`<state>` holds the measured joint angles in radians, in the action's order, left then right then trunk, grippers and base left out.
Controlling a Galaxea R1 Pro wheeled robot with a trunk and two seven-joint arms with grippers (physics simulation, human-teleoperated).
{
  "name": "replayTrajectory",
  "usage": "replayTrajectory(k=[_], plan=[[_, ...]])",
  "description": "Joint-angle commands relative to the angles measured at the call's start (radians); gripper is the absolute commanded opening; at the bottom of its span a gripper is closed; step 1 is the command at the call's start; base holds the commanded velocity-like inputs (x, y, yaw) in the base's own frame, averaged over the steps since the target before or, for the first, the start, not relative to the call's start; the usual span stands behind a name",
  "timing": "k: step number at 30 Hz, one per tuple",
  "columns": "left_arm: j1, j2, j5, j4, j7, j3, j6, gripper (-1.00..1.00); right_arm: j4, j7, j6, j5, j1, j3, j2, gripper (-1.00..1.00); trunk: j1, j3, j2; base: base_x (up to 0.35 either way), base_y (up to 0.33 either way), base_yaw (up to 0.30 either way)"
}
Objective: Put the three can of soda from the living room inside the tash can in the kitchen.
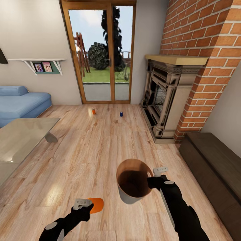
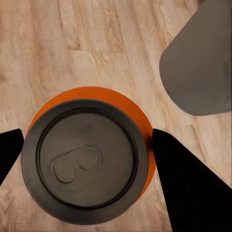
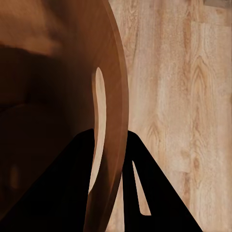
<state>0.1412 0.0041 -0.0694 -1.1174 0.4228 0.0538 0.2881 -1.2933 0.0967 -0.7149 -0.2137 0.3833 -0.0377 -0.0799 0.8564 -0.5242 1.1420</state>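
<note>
Nearest the robot, the left gripper [image 1: 87, 203] holds an orange soda can [image 1: 96, 205] low over the wood plank floor [image 1: 100, 144]. In the left wrist view the can's grey top with its pull tab [image 2: 86, 162] sits between the two dark fingers [image 2: 186, 179], which press against its sides, so the jaws are clamped on it. The grey outer wall of the trash can [image 2: 200, 63] shows just beside the can in that same view.

To the right, the right gripper [image 1: 154, 177] grips the rim of the trash can [image 1: 129, 197], a tapered bin with a white-grey outside and a brown inside, tilted with its mouth facing up toward the head camera. The right wrist view shows the brown rim [image 3: 113, 121] running between the black fingers [image 3: 159, 193], one inside the wall and one outside, closed on it.

Further out, a glass-topped coffee table [image 1: 23, 137] stands at the left and a dark low bench [image 1: 214, 164] at the right. Beyond them a second orange can [image 1: 94, 111] and a dark blue can [image 1: 121, 114] stand upright on the floor, well apart from each other, near the wood-framed glass doors [image 1: 100, 50]. A blue sofa [image 1: 20, 102] lies at the far left and a red brick fireplace [image 1: 174, 87] at the far right.
</note>
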Motion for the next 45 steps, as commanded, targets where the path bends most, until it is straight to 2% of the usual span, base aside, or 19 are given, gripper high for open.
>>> replayTrajectory(k=[1,5,10,15,18,23,27,30,32,35,40,45], plan=[[0.000,0.000,0.003,-0.020,0.026,0.006,0.022,-1.00,0.000,0.004,0.005,0.011,0.000,0.000,0.000,-1.00,0.000,0.000,0.000,0.000,0.000,0.000],[0.000,0.004,0.002,-0.069,0.098,0.029,0.088,-1.00,0.013,0.002,0.014,0.010,0.000,0.000,0.001,-1.00,0.000,0.000,0.000,0.000,0.000,0.000],[0.000,0.016,0.001,-0.105,0.179,0.095,0.140,-1.00,0.070,0.002,0.060,-0.022,0.000,-0.002,0.001,-1.00,0.000,0.000,0.000,0.000,0.000,0.000],[0.000,0.022,0.001,-0.112,0.243,0.120,0.159,-1.00,0.088,0.003,0.107,-0.052,0.001,0.000,0.000,-1.00,0.000,0.000,0.000,0.000,0.000,0.000],[0.000,0.037,0.000,-0.115,0.274,0.124,0.176,-1.00,0.110,0.001,0.117,-0.060,0.001,0.000,0.000,-1.00,0.000,0.000,0.000,0.000,0.000,0.000],[0.000,0.059,-0.001,-0.143,0.321,0.127,0.215,-1.00,0.139,0.000,0.125,-0.065,0.000,-0.002,0.000,-1.00,0.000,0.000,0.000,0.000,0.000,0.000],[0.000,0.064,-0.001,-0.163,0.374,0.166,0.237,-1.00,0.148,0.001,0.152,-0.065,0.000,-0.002,0.000,-1.00,0.000,0.000,0.000,0.000,0.000,0.000],[0.000,0.067,-0.001,-0.170,0.434,0.227,0.262,-1.00,0.150,0.001,0.169,-0.064,0.001,-0.001,0.000,-1.00,0.000,0.000,0.000,0.000,0.000,0.000],[0.000,0.068,0.000,-0.171,0.467,0.246,0.269,-1.00,0.150,0.001,0.172,-0.064,0.001,-0.001,0.000,-1.00,0.000,0.000,0.000,0.000,0.000,0.000],[0.000,0.073,0.000,-0.173,0.505,0.259,0.275,-1.00,0.152,0.000,0.175,-0.064,0.000,-0.001,0.000,-1.00,0.000,0.000,0.000,0.000,0.000,0.000],[0.000,0.098,-0.001,-0.174,0.554,0.271,0.287,-1.00,0.178,0.000,0.184,-0.065,0.000,-0.002,0.000,-1.00,0.000,0.000,0.000,0.000,0.000,0.000],[0.000,0.107,-0.002,-0.174,0.611,0.303,0.302,-1.00,0.193,0.000,0.200,-0.067,0.001,-0.002,0.000,-1.00,0.000,0.000,0.000,0.000,0.000,0.000]])
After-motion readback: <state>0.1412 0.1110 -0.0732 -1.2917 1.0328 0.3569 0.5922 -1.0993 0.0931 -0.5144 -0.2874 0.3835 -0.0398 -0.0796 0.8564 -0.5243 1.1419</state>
